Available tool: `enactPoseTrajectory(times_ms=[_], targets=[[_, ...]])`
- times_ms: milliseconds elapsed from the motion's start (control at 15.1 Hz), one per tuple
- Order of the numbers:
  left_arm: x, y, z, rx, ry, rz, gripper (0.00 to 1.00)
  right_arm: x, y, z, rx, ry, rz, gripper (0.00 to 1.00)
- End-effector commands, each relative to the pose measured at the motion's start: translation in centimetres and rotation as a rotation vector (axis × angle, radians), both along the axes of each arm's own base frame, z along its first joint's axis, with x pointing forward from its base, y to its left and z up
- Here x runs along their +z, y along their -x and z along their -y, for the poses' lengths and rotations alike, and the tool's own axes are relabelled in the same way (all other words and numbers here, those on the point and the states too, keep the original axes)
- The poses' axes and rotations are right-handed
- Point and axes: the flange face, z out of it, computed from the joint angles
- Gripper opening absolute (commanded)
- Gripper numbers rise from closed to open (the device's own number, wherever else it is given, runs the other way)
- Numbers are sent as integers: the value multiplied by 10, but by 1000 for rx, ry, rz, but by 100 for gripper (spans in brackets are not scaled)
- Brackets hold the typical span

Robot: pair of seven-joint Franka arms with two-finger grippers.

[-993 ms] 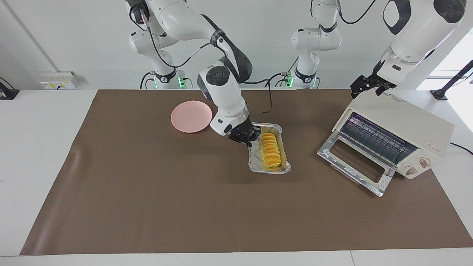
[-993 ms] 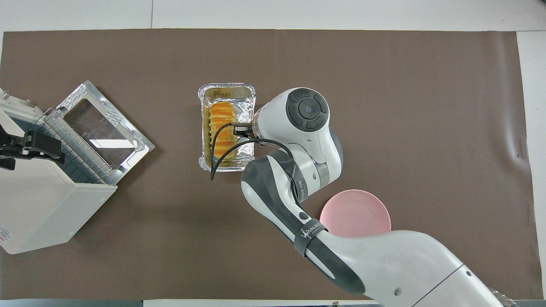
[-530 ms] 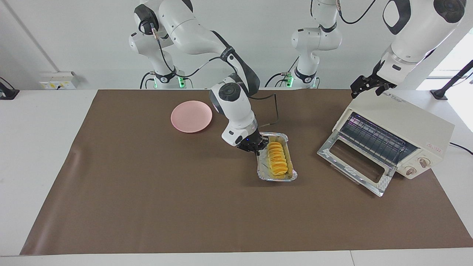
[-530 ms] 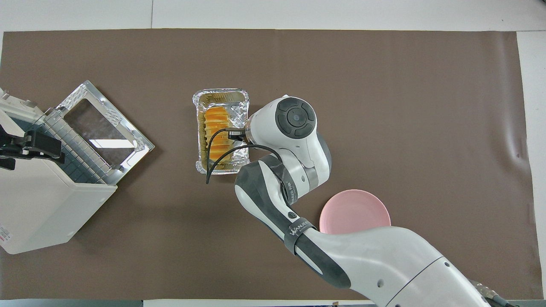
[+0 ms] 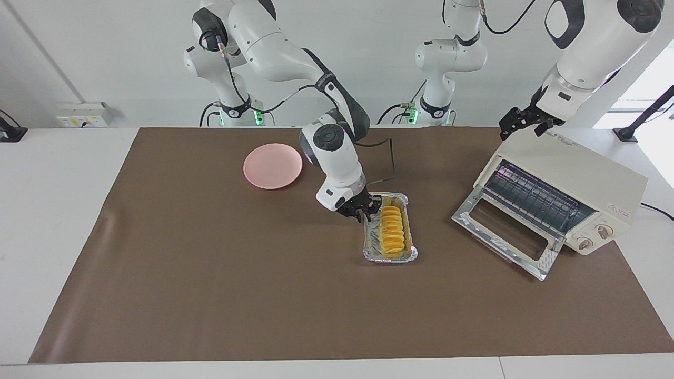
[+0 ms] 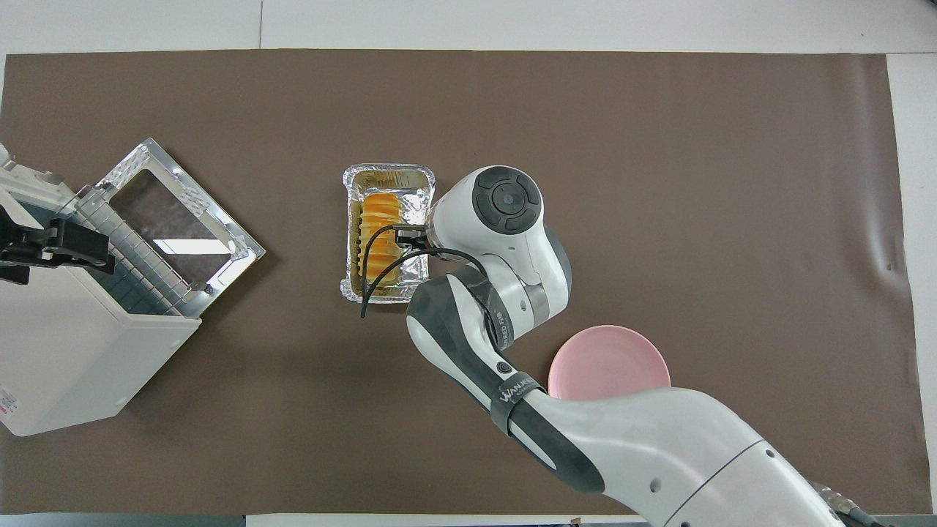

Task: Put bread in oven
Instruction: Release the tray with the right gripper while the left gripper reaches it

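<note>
Right now the right gripper [image 5: 364, 210] sits low at the rim of the crinkled silver foil tray [image 5: 408, 256], on the side toward the right arm's end; whether its fingers grip the rim I cannot tell. Inside the tray lies the ridged golden-yellow bread loaf [image 5: 392, 231], well apart from the cream-white toaster oven [image 5: 590, 184] with its chrome-framed door dropped open. If the thin foil is tugged or nudged, it could buckle or skid, tipping the loaf out. Over the oven's top, the left gripper [image 5: 521, 124] waits, spread wide.

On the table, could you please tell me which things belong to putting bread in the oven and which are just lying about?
Job:
- bread, in the foil tray
- oven, door open
- right hand, at the tray's rim

Lying about:
- pink plate
</note>
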Motion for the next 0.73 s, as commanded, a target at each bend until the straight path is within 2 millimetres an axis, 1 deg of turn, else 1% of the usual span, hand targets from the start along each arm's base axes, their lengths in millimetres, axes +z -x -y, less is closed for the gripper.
enactPoseTrajectory(times_ms=[0, 66, 132, 199, 331, 397, 463, 530, 596, 662], targets=[[6, -6, 27, -36, 1, 76, 100, 79, 4, 29, -7, 5, 3, 100], [0, -13, 43, -33, 20, 134, 100, 107, 4, 52, -16, 14, -7, 100], [-4, -17, 64, -55, 28, 152, 100, 131, 5, 73, -25, 20, -13, 100], [-10, -22, 77, -67, 41, 153, 100, 149, 5, 98, -21, 29, -20, 100], [-25, -36, 95, -52, 102, 186, 100, 172, 3, 152, 37, 88, -43, 100], [-38, -42, 118, -73, 115, 182, 100, 182, 0, 184, 80, 126, -40, 100], [-53, -47, 142, -48, 114, 170, 100, 194, -1, 216, 117, 149, -33, 100], [-73, -55, 173, -3, 112, 177, 100, 205, -1, 245, 156, 155, -30, 100], [-93, -57, 201, 11, 108, 176, 100, 214, 2, 268, 184, 157, -31, 100], [-118, -58, 228, -3, 103, 168, 100, 224, 7, 287, 197, 163, -37, 100]])
